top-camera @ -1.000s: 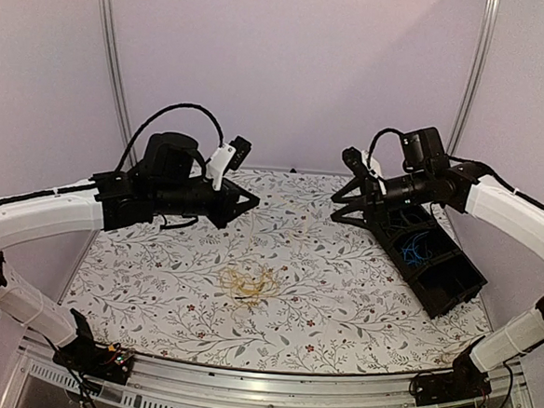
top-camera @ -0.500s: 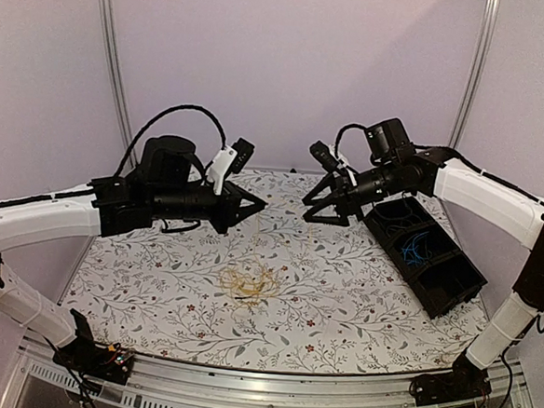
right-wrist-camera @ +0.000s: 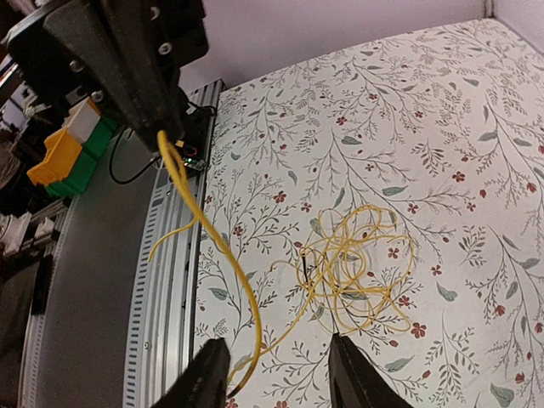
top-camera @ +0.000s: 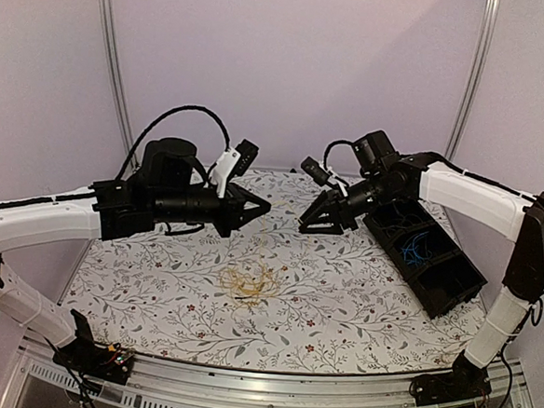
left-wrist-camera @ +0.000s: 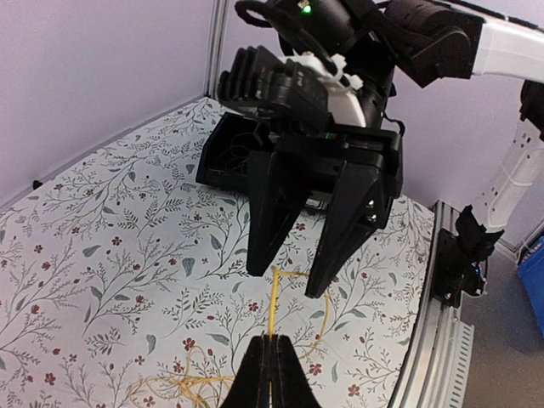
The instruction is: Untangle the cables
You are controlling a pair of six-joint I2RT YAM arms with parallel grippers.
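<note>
A tangle of yellow cables (top-camera: 248, 284) lies on the flowered table; it also shows in the right wrist view (right-wrist-camera: 361, 263) and the left wrist view (left-wrist-camera: 166, 384). My left gripper (top-camera: 264, 206) (left-wrist-camera: 272, 342) is shut on one yellow strand (left-wrist-camera: 272, 310) (right-wrist-camera: 223, 246) and holds it lifted above the table. My right gripper (top-camera: 310, 225) (right-wrist-camera: 276, 378) is open and faces the left one. The strand's free end bends between its fingertips (left-wrist-camera: 255, 268), close to one finger. Blue cables (top-camera: 417, 244) lie in the black bin.
A black bin (top-camera: 453, 287) stands tilted at the right side of the table, behind the right gripper (left-wrist-camera: 286, 283). An aluminium rail (top-camera: 268, 390) runs along the near edge. Purple walls close the back and sides.
My right gripper has swung left from over the bin to meet the left gripper. My left gripper has moved a little to the right with the strand.
</note>
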